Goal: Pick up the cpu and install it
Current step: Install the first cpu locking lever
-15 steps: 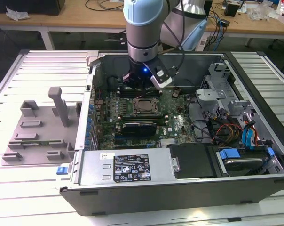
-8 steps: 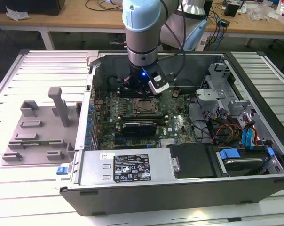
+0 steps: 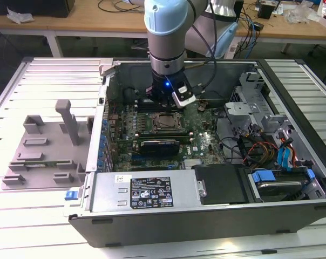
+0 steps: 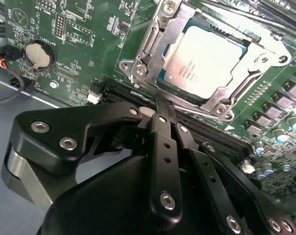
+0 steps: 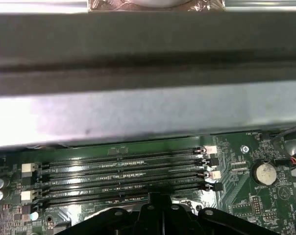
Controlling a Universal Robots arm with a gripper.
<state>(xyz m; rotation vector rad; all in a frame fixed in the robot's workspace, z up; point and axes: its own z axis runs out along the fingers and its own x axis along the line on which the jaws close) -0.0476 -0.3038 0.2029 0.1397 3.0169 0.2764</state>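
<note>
The chip is already lying in its socket on the green board, silver top up, with the metal frame around it and nothing clamped over it. In the exterior view the socket sits near the middle of the open computer case, and the arm hangs just beyond it at about twelve o'clock, over the memory slots.

The gripper holds nothing. In the second wrist view its black fingers look pressed together into one narrow blade, the tip hovering just short of the socket's near edge, the chip lying at about one o'clock from it. From here I cannot tell whether the tip touches the board or floats above it.

What worries me is how close that tip is to the frame. A small drift toward the socket could nudge the chip askew in its seat, and a chip sitting crooked would risk bent contacts underneath if anything pressed on it. A drop straight down could instead strike the slots or the small parts beside them. The cables off at three o'clock look well apart from the arm, so snagging seems less likely. The grey tray stands outside the case at nine o'clock.
</note>
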